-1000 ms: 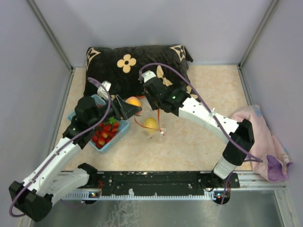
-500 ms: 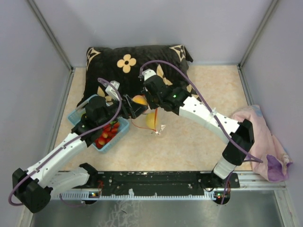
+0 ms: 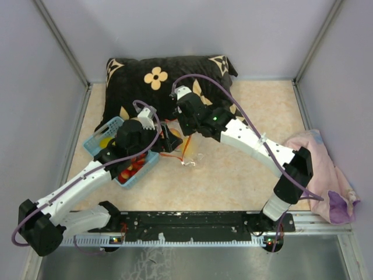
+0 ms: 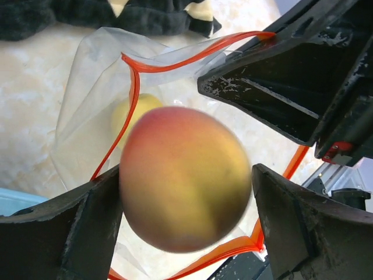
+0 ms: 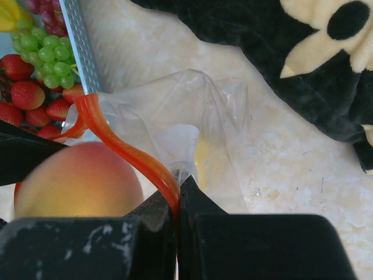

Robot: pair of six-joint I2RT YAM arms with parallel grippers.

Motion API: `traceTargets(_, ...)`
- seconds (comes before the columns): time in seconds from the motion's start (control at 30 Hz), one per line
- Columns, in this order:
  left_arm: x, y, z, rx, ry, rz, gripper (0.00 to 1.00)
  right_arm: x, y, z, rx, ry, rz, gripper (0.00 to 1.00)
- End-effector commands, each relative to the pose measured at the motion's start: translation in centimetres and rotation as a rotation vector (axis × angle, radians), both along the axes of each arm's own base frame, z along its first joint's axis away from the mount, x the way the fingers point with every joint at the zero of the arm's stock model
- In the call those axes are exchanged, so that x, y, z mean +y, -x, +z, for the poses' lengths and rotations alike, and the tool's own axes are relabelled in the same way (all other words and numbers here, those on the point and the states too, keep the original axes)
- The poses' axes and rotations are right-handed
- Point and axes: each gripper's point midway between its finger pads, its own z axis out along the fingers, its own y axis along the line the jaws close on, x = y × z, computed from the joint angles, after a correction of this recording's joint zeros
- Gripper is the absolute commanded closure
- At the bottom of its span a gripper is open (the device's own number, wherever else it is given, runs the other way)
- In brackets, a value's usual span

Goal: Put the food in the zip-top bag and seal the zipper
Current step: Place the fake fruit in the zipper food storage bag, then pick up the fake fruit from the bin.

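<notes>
Pear was bagged; left gripper released the peach over the bag, right gripper pinched the zipper. Strawberries and grapes, at the bag's 9 o'clock, plus sealing were left to do.

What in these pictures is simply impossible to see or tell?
Left wrist view: the peach is blurred; it also hides most of the yellow fruit.
Right wrist view: the right gripper, shut on the zipper, blocks the peach's lower part; the basket is cut off by the left edge.
Top external view: both grippers cover the mouth of the zip-top bag.
</notes>
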Motion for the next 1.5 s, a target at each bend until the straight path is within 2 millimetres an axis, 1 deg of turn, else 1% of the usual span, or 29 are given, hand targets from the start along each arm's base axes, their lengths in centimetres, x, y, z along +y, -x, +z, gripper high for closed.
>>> traceTargets(0.0, 0.5, -0.5, 2.0, -0.035, -0.025, 0.037, 0.07, 1.8, -0.4, 4.1, -0.057, -0.127, 0.014, 0.99)
traceTargets(0.13, 1.1, -0.1, 3.6, -0.051, -0.022, 0.046, 0.02, 1.9, -0.3, 4.0, -0.053, -0.132, 0.011, 0.98)
traceTargets(0.3, 2.3, 0.6, 5.8, -0.072, 0.003, 0.083, 0.01, 1.7, -0.2, 3.9, -0.051, -0.147, 0.0, 0.97)
traceTargets(0.4, 3.9, 1.0, 6.7, -0.072, -0.005, 0.142, 0.01, 1.3, -0.3, 4.1, -0.064, -0.148, -0.011, 0.97)
traceTargets(0.47, 5.3, 1.0, 7.3, -0.073, -0.031, 0.201, 0.01, 1.0, -0.4, 4.4, -0.073, -0.151, -0.021, 0.96)
traceTargets(0.57, 7.5, 1.0, 7.3, -0.049, -0.086, 0.291, 0.01, 0.3, -0.4, 4.6, -0.086, -0.162, -0.036, 0.96)
traceTargets(0.7, 10.5, 0.7, 5.7, 0.007, -0.175, 0.419, 0.01, -0.2, -0.3, 4.3, -0.093, -0.159, -0.045, 0.96)
traceTargets(0.83, 13.0, -0.1, 4.2, 0.093, -0.205, 0.538, 0.01, -0.4, -0.1, 3.8, -0.084, -0.145, -0.037, 0.96)
traceTargets(0.93, 16.0, -1.1, 2.5, 0.18, -0.208, 0.668, 0.01, -0.8, -0.1, 3.4, -0.096, -0.129, -0.041, 0.96)
traceTargets(0.97, 17.6, -1.4, 1.7, 0.224, -0.206, 0.725, 0.01, -1.0, -0.1, 3.2, -0.099, -0.114, -0.038, 0.96)
traceTargets(1.0, 18.3, -1.5, 1.1, 0.251, -0.205, 0.749, 0.01, -1.1, -0.1, 3.1, -0.101, -0.103, -0.034, 0.96)
traceTargets(1.03, 19.5, -1.9, 0.7, 0.273, -0.202, 0.795, 0.01, -1.2, -0.1, 3.1, -0.103, -0.091, -0.028, 0.97)
traceTargets(1.07, 20.2, -2.2, 0.2, 0.295, -0.199, 0.821, 0.01, -1.3, -0.1, 3.0, -0.107, -0.08, -0.023, 0.96)
traceTargets(1.17, 22.1, -2.9, -1.2, 0.351, -0.199, 0.908, 0.01, -1.7, -0.3, 2.9, -0.127, -0.051, -0.019, 0.96)
traceTargets(1.33, 24.3, -4.2, -3.7, 0.466, -0.178, 1.021, 0.01, -1.9, -0.4, 2.7, -0.144, -0.018, 0.004, 0.97)
traceTargets(1.47, 26.4, -4.3, -6.5, 0.612, -0.159, 1.153, 0.01, -2.1, -0.3, 2.6, -0.152, -0.007, 0.016, 0.96)
